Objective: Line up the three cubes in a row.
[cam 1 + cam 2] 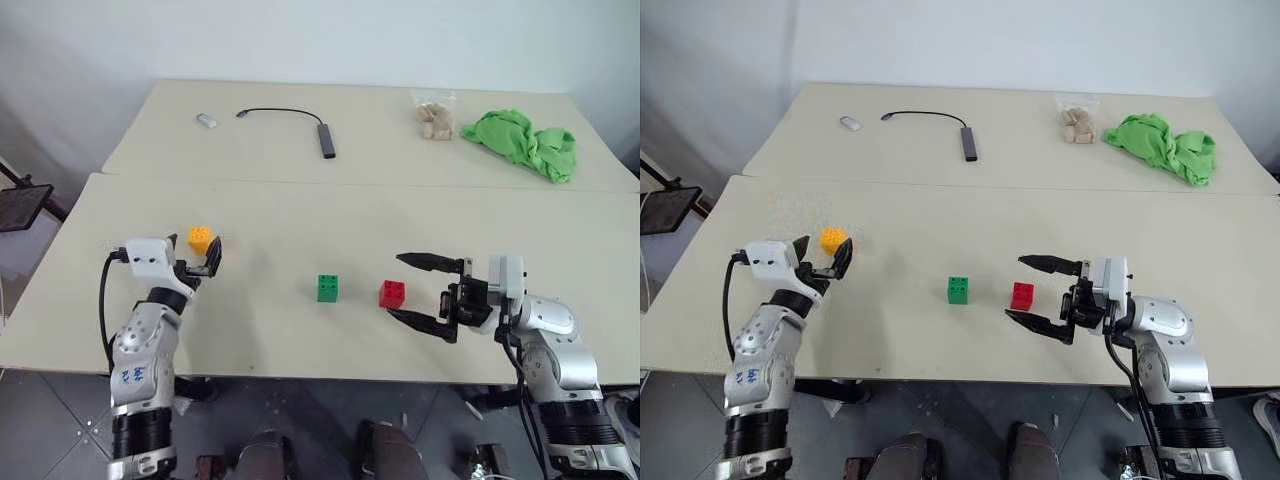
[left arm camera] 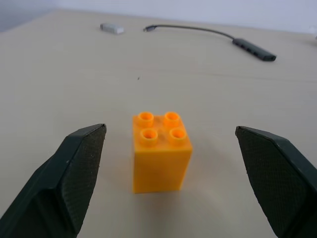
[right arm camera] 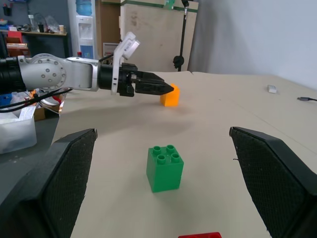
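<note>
Left gripper [image 1: 203,262]: open, empty.
Yellow-orange cube [image 1: 200,239]: just past its fingertips, untouched.
Right gripper [image 1: 420,290]: open wide, empty.
Red cube [image 1: 392,293]: just off its fingertips.
Green cube [image 1: 328,288]: beyond red.

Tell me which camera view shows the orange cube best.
The left wrist view: the orange cube stands close and centred between the open jaws, its four studs plain. In the two eye views it is small, just ahead of the left gripper. In the right wrist view it is far off, partly hidden by that gripper.
</note>
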